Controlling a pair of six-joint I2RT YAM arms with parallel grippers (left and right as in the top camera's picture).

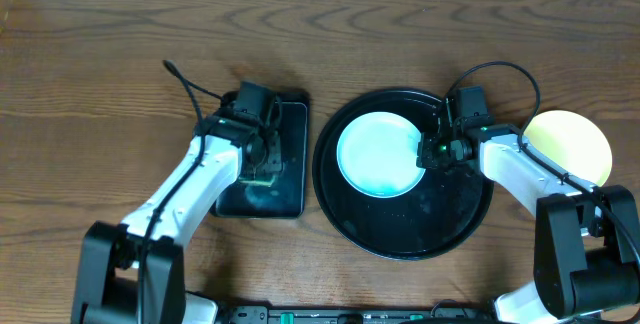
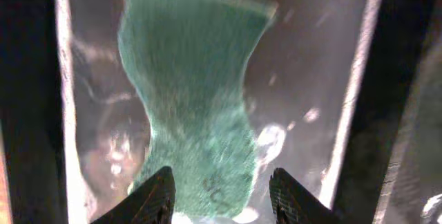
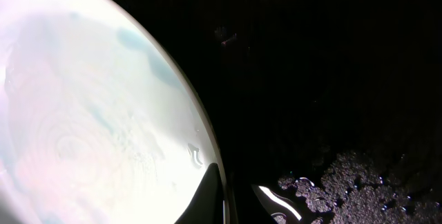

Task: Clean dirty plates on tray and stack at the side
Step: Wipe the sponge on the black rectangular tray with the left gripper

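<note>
A pale mint plate [image 1: 378, 152] with faint teal smears lies in the round black tray [image 1: 420, 234]. My right gripper [image 1: 435, 151] is at its right rim. In the right wrist view the gripper [image 3: 235, 179] is shut on the plate [image 3: 83, 113], one finger over the rim and the other outside it above the tray [image 3: 331, 58]. A pale yellow plate [image 1: 570, 142] sits on the table right of the tray. My left gripper [image 1: 262, 159] hovers over the green sponge [image 2: 193, 79], open, and its fingers [image 2: 155, 196] straddle the sponge's near end.
The sponge lies in a small rectangular black tray [image 1: 290, 124] left of the round one, wet and glossy, with its raised walls [image 2: 65, 113] either side of my left fingers. Water film and droplets [image 3: 359, 182] cover the round tray's floor near my right gripper.
</note>
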